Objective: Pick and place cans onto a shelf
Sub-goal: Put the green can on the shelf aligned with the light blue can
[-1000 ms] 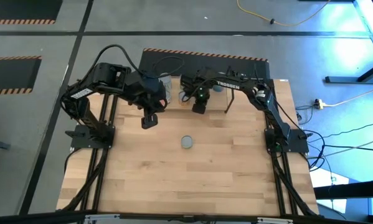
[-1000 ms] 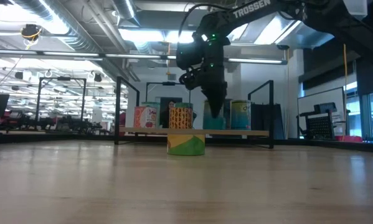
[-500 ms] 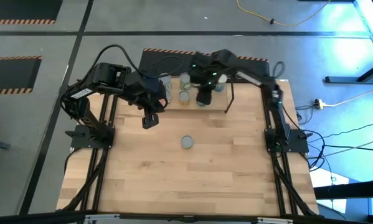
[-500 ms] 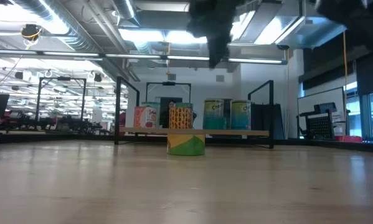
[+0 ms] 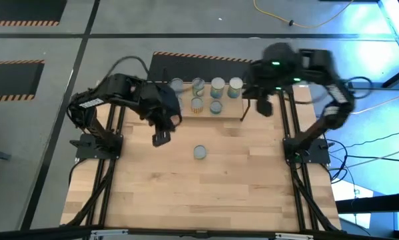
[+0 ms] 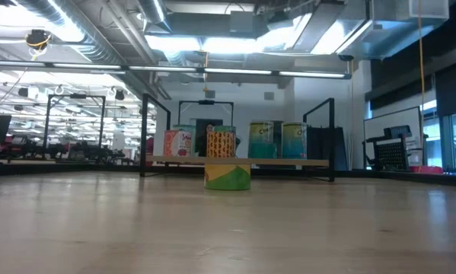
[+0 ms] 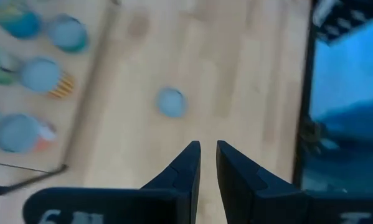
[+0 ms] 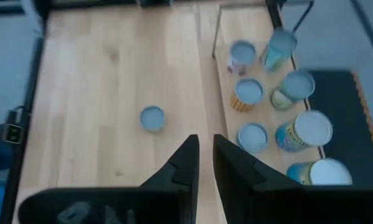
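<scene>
last can (image 5: 200, 153) stands alone on the table, well in front of the shelf (image 5: 229, 113). rigid, smooth, probably light; grip mid-sidewall. left gripper (image 5: 160, 138) and right gripper (image 5: 264, 107) nearly closed, empty.

high: straight down | low: table-level, level across | wrists: downward | shared: shelf (image 6: 243, 161)
</scene>
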Robot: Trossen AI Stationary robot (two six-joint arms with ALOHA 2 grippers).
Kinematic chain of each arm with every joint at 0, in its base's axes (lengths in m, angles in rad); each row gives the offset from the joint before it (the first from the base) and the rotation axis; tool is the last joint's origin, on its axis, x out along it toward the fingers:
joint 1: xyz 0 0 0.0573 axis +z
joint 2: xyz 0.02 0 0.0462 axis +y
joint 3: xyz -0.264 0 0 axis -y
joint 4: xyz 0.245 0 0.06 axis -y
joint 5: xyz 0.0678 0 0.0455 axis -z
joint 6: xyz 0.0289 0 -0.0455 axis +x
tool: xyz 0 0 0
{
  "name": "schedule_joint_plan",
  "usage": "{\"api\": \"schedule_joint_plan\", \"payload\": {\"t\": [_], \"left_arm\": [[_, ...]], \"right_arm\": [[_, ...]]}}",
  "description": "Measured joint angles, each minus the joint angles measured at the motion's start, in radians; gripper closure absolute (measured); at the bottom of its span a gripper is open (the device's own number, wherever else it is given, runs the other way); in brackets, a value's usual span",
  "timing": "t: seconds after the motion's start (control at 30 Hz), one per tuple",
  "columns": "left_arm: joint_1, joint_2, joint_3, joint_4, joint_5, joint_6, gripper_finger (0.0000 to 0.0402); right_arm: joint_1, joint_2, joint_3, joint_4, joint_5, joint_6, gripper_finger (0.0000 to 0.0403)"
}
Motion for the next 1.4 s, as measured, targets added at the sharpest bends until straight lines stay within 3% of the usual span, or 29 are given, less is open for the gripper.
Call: {"api": "schedule_joint_plan", "payload": {"t": [0.3, 0.7, 0.9, 1.1, 1.4], "left_arm": [[-0.097, 0.0, -0.269, 0.05, -0.005, -0.015, 0.0357], [-0.148, 0.001, -0.649, 0.533, -0.064, 0.0, 0.0364], [-0.127, 0.001, -0.711, 0.542, -0.044, -0.078, 0.0398], [-0.084, 0.005, -0.716, 0.545, -0.059, -0.171, 0.037], [0.01, 0.054, -0.716, 0.608, -0.046, -0.109, 0.0337]], "right_arm": [[0.037, -0.183, 0.0, -0.003, 0.001, -0.022, 0.0353], [0.037, -0.274, 0.0, -0.004, 0.001, 0.032, 0.0353], [0.037, -0.291, -0.001, -0.005, 0.001, 0.057, 0.0353], [0.037, -0.291, -0.001, -0.005, 0.001, 0.057, 0.0353], [0.037, -0.291, -0.001, -0.005, 0.0, 0.056, 0.0353]]}}
